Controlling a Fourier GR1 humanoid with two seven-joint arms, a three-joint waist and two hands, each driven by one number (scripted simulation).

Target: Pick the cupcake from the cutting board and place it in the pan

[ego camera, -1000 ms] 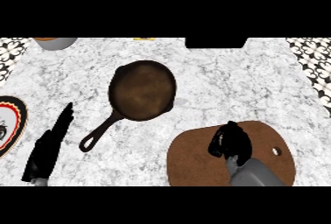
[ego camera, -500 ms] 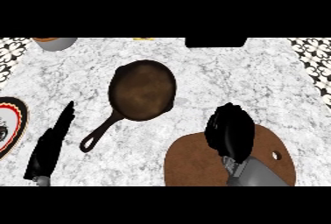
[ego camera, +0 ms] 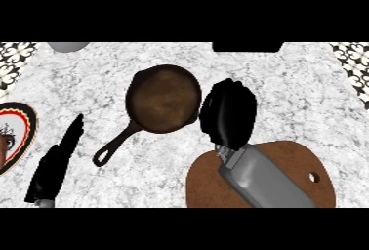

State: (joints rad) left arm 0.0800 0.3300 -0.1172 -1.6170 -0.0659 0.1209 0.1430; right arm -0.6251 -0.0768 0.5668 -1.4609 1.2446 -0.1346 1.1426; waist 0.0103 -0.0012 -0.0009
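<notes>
Cupcake hidden, orientation untellable; right hand [ego camera: 229,113] curled just right of pan [ego camera: 163,97]; contents unseen; left hand [ego camera: 54,163] open.

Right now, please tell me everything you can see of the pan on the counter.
The pan is a round, dark brown skillet that looks like cast iron, with a plain inside holding nothing. Its long handle points down and to the left and ends in a loop with a hole. It lies flat on the marble counter, above and left of the cutting board. The right hand is at its right rim; contact cannot be told.
</notes>
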